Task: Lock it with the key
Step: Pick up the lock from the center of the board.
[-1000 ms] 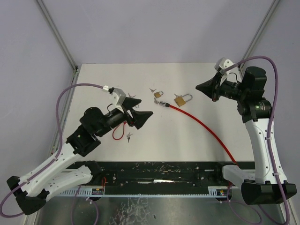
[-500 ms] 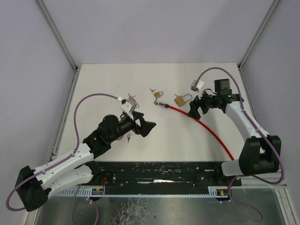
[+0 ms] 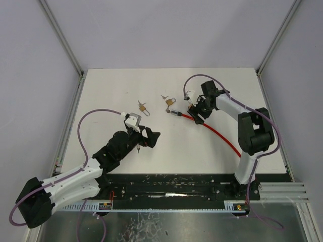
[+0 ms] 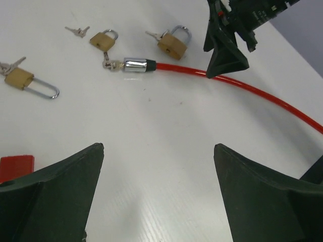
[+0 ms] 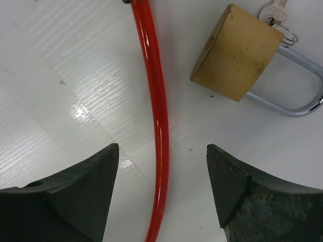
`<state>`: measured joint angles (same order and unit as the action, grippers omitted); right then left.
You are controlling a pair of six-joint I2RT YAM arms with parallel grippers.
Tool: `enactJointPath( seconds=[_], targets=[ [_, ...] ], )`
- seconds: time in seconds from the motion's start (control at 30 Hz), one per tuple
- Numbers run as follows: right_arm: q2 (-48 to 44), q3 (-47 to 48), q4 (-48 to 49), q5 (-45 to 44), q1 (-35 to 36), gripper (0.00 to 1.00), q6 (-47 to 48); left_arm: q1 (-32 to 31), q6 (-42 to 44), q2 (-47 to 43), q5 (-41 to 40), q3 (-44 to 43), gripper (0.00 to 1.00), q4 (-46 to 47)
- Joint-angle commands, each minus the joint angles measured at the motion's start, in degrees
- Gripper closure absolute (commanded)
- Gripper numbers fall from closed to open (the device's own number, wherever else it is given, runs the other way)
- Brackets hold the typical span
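Three brass padlocks lie at mid-table. One with a long shackle (image 4: 20,79) is on the left, a small one (image 4: 103,39) sits in the middle, and a third (image 5: 237,53) has a key (image 5: 275,11) by its shackle. A red cable (image 5: 156,111) with a chrome end (image 4: 135,65) runs across the table. My right gripper (image 5: 161,146) is open, low over the table, and straddles the cable just beside the third padlock. My left gripper (image 4: 159,146) is open over bare table, nearer than the locks, with nothing between its fingers.
A loose pair of keys (image 4: 76,31) lies beyond the small padlock. A flat red piece (image 4: 15,166) sits by my left finger. The cable (image 3: 222,138) trails to the near right. Metal posts and grey walls bound the white table (image 3: 121,85).
My right arm has swung in from the far right and dropped over the red cable, its jaws now open. My left gripper has drawn back toward the near edge, still open.
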<state>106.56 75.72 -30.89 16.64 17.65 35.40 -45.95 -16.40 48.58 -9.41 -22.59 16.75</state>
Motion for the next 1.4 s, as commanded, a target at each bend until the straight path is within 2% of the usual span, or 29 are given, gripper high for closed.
enactJointPath(
  seconds=[0.0,0.17,0.33,0.53,0.7,0.77,1.03,1.1,1.2,1.23,1.37],
  targets=[
    [3.23,4.14,-2.93,-3.69,-0.02,0.26,-1.18,0.32,-1.33,0.03,-3.99,1.55,0.11,5.16],
    [4.60,4.46,-3.53,-3.25,-0.05,0.30,-1.55,0.29,-2.04,0.71,-3.09,2.15,0.11,5.51],
    [6.71,4.00,-3.44,-4.64,0.01,0.44,-2.01,0.33,-2.36,2.62,-1.75,1.25,0.11,4.75],
    [7.09,2.61,-2.78,-4.67,0.02,0.50,-2.03,0.31,-2.54,2.89,-1.32,1.15,0.11,4.53],
    [8.11,1.86,-3.46,-5.16,0.23,0.66,-2.01,0.29,-2.58,2.38,-1.55,1.45,0.12,4.61],
    [8.22,1.17,-3.13,-6.43,0.48,0.70,-2.23,0.29,-2.58,2.23,-1.62,1.55,0.12,4.61],
    [6.82,-2.66,0.23,-13.77,3.65,0.64,-2.33,0.33,-2.77,1.58,-1.48,1.71,0.12,4.36],
    [6.86,-2.86,0.49,-15.13,4.04,0.71,-2.47,0.34,-3.31,1.12,-0.65,1.75,0.12,4.07],
    [5.99,-2.69,-0.04,-14.24,4.07,0.95,-1.91,0.34,-5.52,0.39,3.28,2.84,0.14,5.63],
    [5.26,-2.83,-0.14,-13.28,3.98,1.00,-1.72,0.33,-7.00,0.29,4.69,3.96,0.14,7.24],
    [-0.14,-2.84,-0.67,-9.12,3.78,1.00,-0.80,0.33,-12.04,0.28,9.31,7.60,0.14,15.26]
  ],
)
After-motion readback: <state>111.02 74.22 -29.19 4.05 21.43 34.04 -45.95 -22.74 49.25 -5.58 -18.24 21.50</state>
